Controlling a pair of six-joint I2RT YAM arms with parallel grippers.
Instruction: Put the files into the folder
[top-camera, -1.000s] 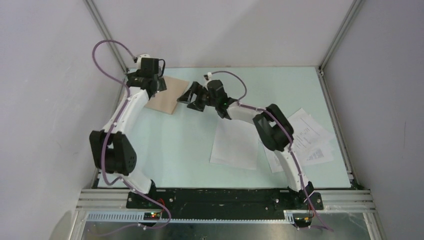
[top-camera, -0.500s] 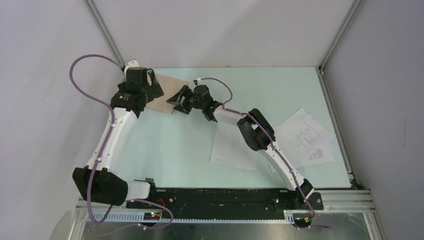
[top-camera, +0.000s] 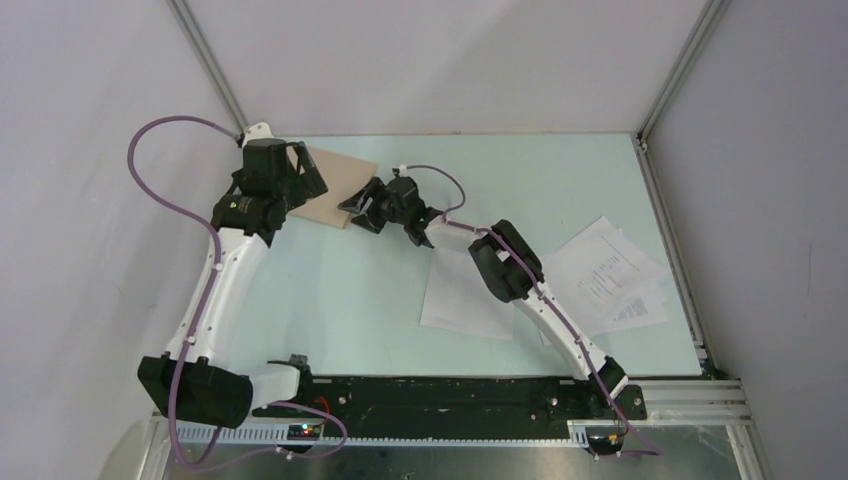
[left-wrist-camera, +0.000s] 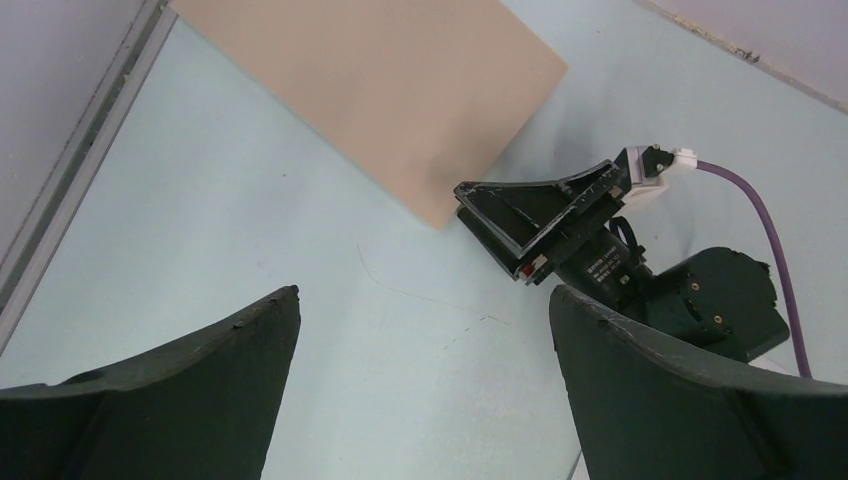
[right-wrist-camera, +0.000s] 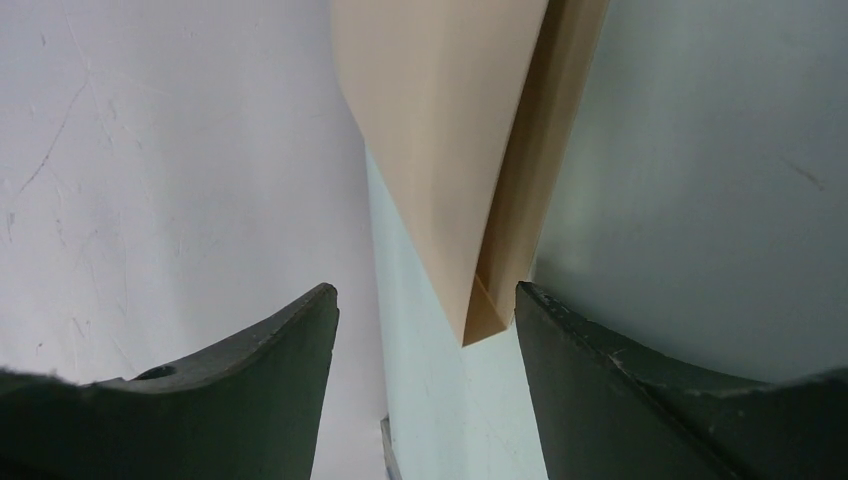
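The right gripper (right-wrist-camera: 425, 295) has its jaws wide. A corner of the folder (right-wrist-camera: 450, 150) sits in the gap, not pinched yet. The left gripper (left-wrist-camera: 422, 295) hangs wide too, over the table (left-wrist-camera: 250, 220) near the folder. I think the right one should nip only the top leaf and lift slowly. The folder lies flat at the far left, askew, with that corner pointing right and near. Its long side seems to run left to right. The files (top-camera: 470, 295) lie close together.
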